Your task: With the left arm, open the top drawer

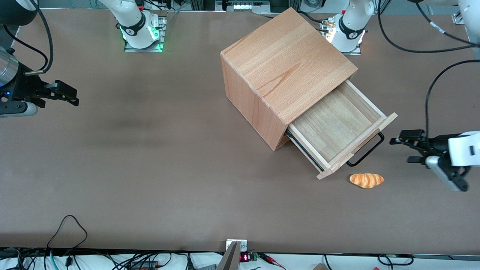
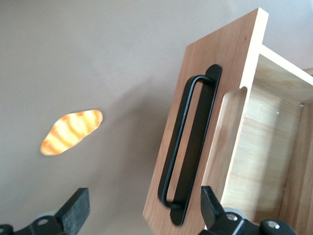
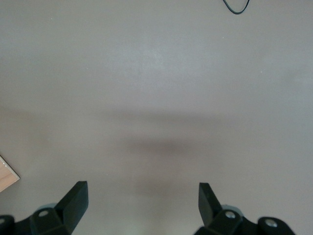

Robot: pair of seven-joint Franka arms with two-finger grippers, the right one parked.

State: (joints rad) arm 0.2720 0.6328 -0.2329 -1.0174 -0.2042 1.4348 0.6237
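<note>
The small orange striped bread roll point(image 1: 366, 180) lies at five o'clock of the pulled-out shallow light-wood top drawer point(image 1: 335, 125); the left arm's black two-finger gripper point(image 1: 403, 139), fingers apart, should back away straight.

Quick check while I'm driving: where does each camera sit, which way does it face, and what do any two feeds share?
Front: high, looking down at the table, cabinet and pulled-out top drawer; left arm and open gripper in front of it.
Left wrist: faces the drawer's handle between its fingers.
Right wrist: bare table, own fingers.
Shared: front and left wrist show the bread.
</note>
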